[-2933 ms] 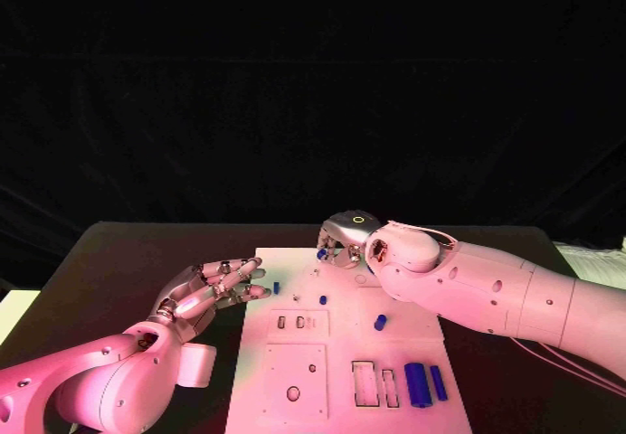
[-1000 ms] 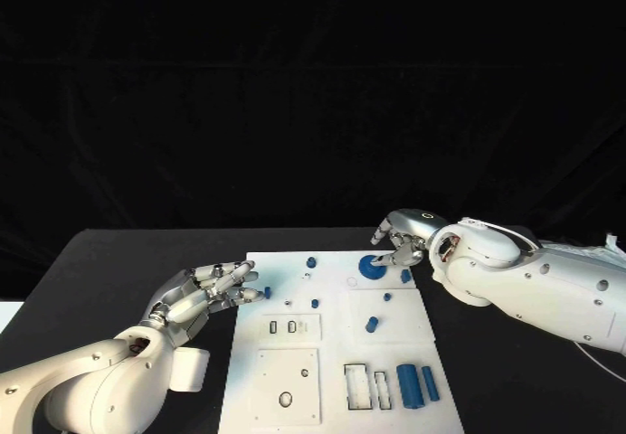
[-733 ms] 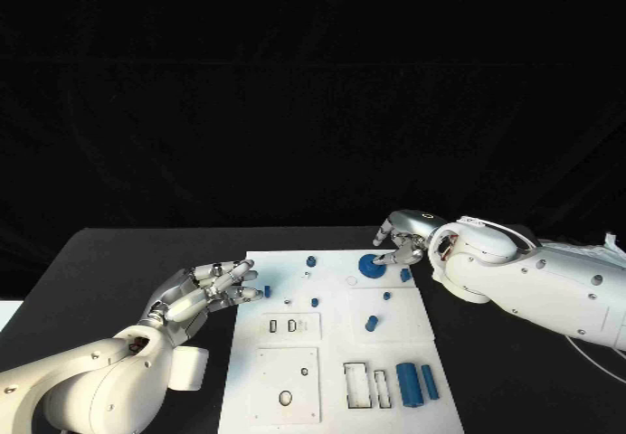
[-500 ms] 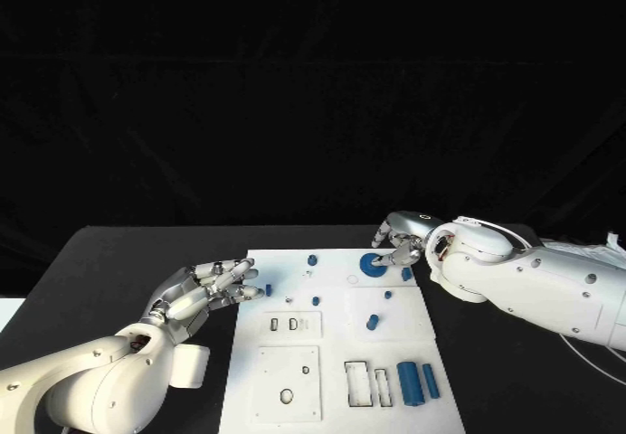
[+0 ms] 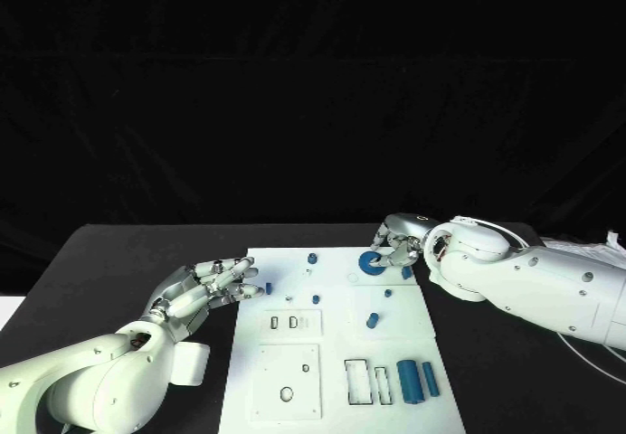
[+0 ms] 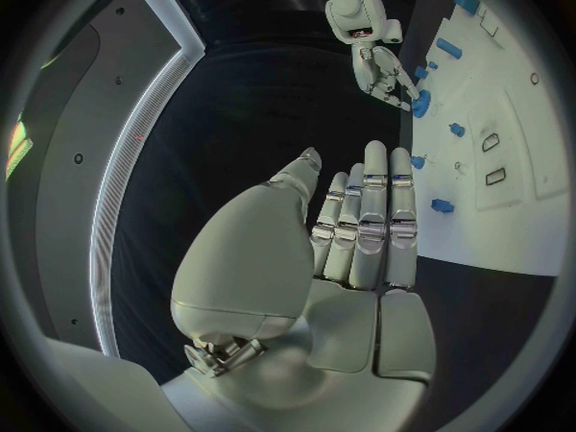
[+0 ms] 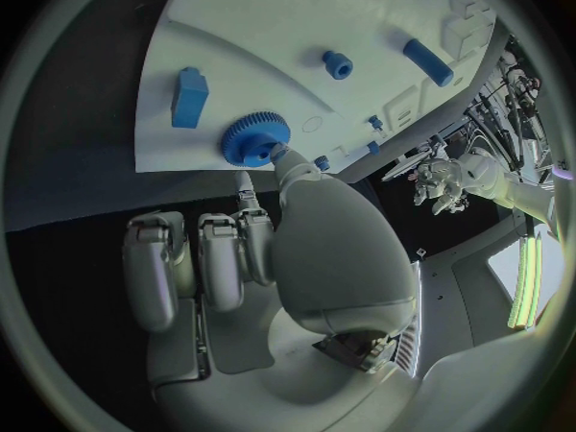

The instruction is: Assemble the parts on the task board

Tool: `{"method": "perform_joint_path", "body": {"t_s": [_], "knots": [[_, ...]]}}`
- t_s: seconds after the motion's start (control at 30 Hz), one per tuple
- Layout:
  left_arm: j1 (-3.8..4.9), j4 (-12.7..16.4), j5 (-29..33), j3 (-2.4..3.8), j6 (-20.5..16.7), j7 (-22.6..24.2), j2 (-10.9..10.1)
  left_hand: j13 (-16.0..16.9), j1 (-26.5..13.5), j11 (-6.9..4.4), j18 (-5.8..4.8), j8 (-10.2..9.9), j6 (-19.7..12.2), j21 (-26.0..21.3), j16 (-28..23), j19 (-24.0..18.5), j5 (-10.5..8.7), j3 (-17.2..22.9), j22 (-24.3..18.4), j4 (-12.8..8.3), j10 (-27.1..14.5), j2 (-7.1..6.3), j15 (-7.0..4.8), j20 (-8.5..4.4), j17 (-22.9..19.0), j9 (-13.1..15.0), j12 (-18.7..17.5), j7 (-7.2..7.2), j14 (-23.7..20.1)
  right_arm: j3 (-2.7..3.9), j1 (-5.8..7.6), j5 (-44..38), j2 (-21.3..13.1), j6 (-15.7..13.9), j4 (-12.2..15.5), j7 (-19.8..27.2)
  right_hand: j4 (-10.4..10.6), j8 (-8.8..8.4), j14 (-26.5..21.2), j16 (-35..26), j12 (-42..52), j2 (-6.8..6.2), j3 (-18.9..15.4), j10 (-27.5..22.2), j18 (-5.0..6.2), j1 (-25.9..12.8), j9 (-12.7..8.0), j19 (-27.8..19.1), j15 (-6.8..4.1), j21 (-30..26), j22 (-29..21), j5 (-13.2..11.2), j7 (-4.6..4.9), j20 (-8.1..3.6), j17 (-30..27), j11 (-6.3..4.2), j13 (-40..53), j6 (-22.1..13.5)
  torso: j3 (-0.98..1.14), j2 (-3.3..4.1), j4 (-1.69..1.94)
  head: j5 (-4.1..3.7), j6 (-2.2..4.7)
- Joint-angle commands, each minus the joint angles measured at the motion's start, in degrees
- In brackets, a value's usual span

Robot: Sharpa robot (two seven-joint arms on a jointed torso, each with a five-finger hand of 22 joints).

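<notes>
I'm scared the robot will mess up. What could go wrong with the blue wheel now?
The right hand touches the blue gear with a fingertip only, so the gear might slip or tilt instead of seating. The blue block sits close beside it on the task board and might get knocked. The left hand hovers open at the board's edge near a small blue part and might bump it.

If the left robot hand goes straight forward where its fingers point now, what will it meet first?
Probably the right robot hand, across the task board from the left robot hand's fingertips; height above the board is unclear.
</notes>
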Motion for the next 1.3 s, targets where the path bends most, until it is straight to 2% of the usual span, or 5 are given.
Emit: {"method": "perform_joint_path", "body": {"t_s": [0.03,0.2,0.4,0.87,1.3], "knots": [[0.06,0.07,0.08,0.04,1.03,0.04,0.14,-0.06,-0.2,-0.04,0.7,-0.31,-0.38,-0.21,-0.35,0.05,-0.29,0.02,-0.05,-0.22,-0.4,0.23,0.38,0.41,0.1,-0.09,-0.19,0.08,-0.12,-0.02,-0.14,-1.18,0.14,1.92,-0.04,0.0,-0.06,0.37,4.92,0.33,0.21,0.43,-0.16,2.75,-0.47,0.05,0.05,4.31,0.38,0.35,11.6,0.17,-0.09,0.36,9.97,0.3,8.8,0.39,-0.03,0.0,0.01,0.0,0.02],[0.06,0.01,0.08,0.04,1.04,-0.02,0.18,-0.03,-0.16,-0.04,0.7,-0.26,-0.4,-0.22,-0.38,0.06,-0.28,0.07,-0.07,-0.32,-0.42,0.29,0.38,0.42,0.18,-0.07,-0.15,0.08,-0.12,-0.02,-0.22,-1.46,0.22,2.31,-0.13,-0.01,-0.11,0.46,4.94,0.38,0.3,0.42,-0.2,2.78,-0.48,0.09,0.08,4.34,0.37,0.38,11.67,0.04,-0.12,0.36,10.09,0.28,8.91,0.55,-0.06,0.0,0.11,-0.09,-0.15],[0.06,-0.07,0.08,0.04,1.01,-0.05,0.15,-0.03,-0.16,-0.04,0.7,-0.26,-0.4,-0.22,-0.38,0.06,-0.28,0.07,-0.07,-0.32,-0.42,0.29,0.38,0.42,0.18,-0.07,-0.15,0.08,-0.12,-0.02,-0.29,-1.64,0.19,2.24,0.07,0.16,-0.17,0.5,4.95,0.41,0.35,0.34,-0.26,2.8,-0.5,0.11,0.09,4.37,0.36,0.41,11.74,-0.11,-0.14,0.36,10.17,0.26,8.98,0.66,-0.06,0.02,0.06,0.01,-0.11],[0.06,-0.17,0.08,0.04,1.07,-0.24,0.14,-0.03,-0.15,-0.04,0.7,-0.25,-0.41,-0.23,-0.4,0.07,-0.27,0.09,-0.08,-0.35,-0.44,0.32,0.38,0.42,0.22,-0.06,-0.14,0.08,-0.12,-0.02,-0.35,-1.93,0.15,-1.2,0.3,1.16,-0.16,0.5,5.05,0.64,0.36,0.38,-0.29,2.8,-0.55,0.07,0.08,4.49,0.36,0.53,11.99,-0.16,-0.14,0.35,10.72,0.26,9.03,0.67,-0.07,0.01,0.09,-0.15,0.09],[0.06,-0.37,0.09,0.03,1.12,-0.52,0.21,-0.03,-0.15,-0.02,0.7,-0.25,-0.45,-0.24,-0.43,0.07,-0.28,0.09,-0.1,-0.39,-0.51,0.33,0.39,0.43,0.25,-0.06,-0.15,0.1,-0.15,-0.02,-0.41,-0.89,-0.14,-1.91,0.87,2.01,0.26,0.45,5.14,0.84,0.5,0.37,-0.6,2.85,-0.59,-0.64,0.04,4.57,0.38,0.61,12.17,0.28,-0.13,0.36,11.2,0.29,9.26,0.62,-0.08,0.0,0.14,-0.25,0.17]]}}
